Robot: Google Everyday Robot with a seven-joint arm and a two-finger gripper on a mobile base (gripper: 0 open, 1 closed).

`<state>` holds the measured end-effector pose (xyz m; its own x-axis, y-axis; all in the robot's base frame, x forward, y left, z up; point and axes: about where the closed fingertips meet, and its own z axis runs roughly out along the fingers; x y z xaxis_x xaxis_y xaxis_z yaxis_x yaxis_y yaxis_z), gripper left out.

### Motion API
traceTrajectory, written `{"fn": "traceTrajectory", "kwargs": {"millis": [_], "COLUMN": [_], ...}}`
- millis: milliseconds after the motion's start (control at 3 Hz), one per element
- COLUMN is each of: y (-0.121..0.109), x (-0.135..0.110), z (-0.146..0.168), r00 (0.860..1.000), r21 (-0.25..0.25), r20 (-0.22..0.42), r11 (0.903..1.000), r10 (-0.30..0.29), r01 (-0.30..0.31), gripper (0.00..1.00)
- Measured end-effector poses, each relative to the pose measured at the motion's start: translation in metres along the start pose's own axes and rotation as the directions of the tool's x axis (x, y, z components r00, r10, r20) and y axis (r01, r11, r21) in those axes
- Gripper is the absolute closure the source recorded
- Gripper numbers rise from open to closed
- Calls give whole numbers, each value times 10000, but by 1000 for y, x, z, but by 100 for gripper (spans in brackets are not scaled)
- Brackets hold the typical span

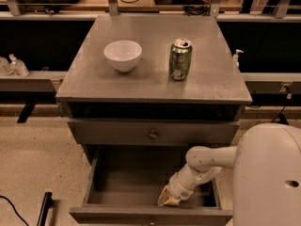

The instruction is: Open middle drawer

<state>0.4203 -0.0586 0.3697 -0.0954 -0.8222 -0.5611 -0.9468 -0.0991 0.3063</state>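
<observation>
At the bottom of the frame we find the middle drawer pulled well out from the cabinet, its plain grey tray exposed and its front panel running along the lower edge of the picture. We judge the opening essentially done.

The claw sits inside that tray, right of centre, low against the floor and close behind the front panel. The arm reaches in from the robot's white body at lower right. We read this placement as pulling from behind the panel rather than by the knob, but contact with the panel is not confirmed. The claw is shut, and nothing is seen in its hold.

Above, the upper drawer is shut, knob centred.

On the bench a white bowl and a green can stand upright and apart, well clear of the work.
</observation>
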Motion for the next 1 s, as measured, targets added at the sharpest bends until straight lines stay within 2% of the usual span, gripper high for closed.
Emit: {"fn": "traceTrajectory", "kwargs": {"millis": [333, 667, 1000], "y": [2, 22, 22], "x": [0, -1, -1], "z": [0, 0, 0], "r00": [10000, 9988, 9988], "r21": [-74, -619, -620], "r20": [51, 432, 432], "r11": [10000, 9979, 9979], "r10": [25, 240, 240], "r01": [-25, -213, -213], "gripper": [100, 100, 100]}}
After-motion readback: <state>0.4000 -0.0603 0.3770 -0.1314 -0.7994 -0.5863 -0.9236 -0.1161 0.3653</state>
